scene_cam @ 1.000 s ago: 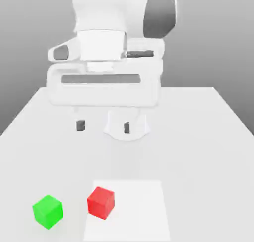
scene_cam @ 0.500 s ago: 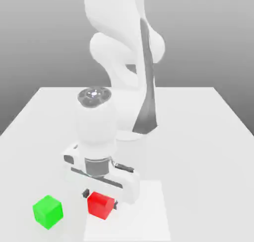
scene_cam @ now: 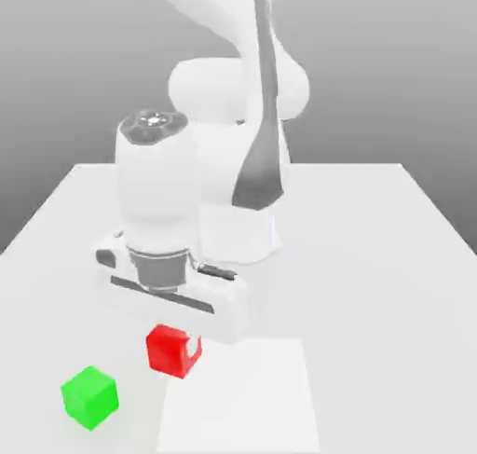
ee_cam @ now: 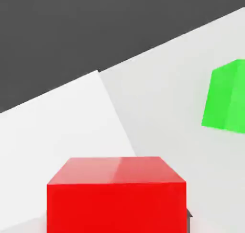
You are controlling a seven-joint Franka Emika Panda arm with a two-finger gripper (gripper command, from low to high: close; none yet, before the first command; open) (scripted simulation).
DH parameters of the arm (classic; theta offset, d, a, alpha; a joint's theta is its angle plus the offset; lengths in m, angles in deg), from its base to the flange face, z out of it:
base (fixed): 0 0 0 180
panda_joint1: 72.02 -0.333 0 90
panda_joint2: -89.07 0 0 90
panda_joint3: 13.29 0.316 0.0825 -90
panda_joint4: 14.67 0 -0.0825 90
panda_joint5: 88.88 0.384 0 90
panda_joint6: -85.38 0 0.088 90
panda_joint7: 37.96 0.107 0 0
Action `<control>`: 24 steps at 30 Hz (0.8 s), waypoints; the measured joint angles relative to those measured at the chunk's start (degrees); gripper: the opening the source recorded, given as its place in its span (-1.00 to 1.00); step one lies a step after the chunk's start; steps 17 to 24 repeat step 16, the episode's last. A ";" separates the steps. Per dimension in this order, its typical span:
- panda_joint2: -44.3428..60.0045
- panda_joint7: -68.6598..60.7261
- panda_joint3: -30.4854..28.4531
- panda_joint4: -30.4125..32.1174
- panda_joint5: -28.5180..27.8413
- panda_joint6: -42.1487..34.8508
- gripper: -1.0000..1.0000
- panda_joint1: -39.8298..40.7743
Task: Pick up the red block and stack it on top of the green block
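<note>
The red block [scene_cam: 172, 350] hangs a little above the white table, held under the white hand. My gripper [scene_cam: 174, 348] is shut on it, one white fingertip [scene_cam: 194, 347] showing at the block's side. In the hand view the red block [ee_cam: 116, 194] sits close to the camera, with the green block [ee_cam: 226, 102] off to one side. On the table near the front, the green block [scene_cam: 90, 397] rests down and toward the exterior view's left of the red one, apart from it.
A lighter white square patch [scene_cam: 239, 396] lies on the table [scene_cam: 373, 256] at the front, to the exterior view's right of the green block. The arm's base [scene_cam: 238, 233] stands at the table's middle, behind the hand.
The gripper came down over the red block, closed on it, then lifted it off the table and shifted it slightly toward the exterior view's left. The green block has stayed put.
</note>
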 joint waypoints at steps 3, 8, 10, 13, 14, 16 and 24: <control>0.21 -7.17 -0.98 -2.39 0.20 -2.20 -1.00 2.84; 1.55 -18.17 -2.32 -6.06 0.79 -4.51 -1.00 6.87; 4.83 -19.74 -1.96 -6.52 1.74 -1.70 -1.00 7.26; 10.05 -20.99 -1.10 -6.85 3.15 3.10 1.00 7.95; 10.05 -20.99 -1.10 -6.85 3.15 3.10 1.00 7.95; 10.05 -20.99 -1.10 -6.85 3.15 3.10 1.00 7.95; 10.05 -20.99 -1.10 -6.85 3.15 3.10 1.00 7.95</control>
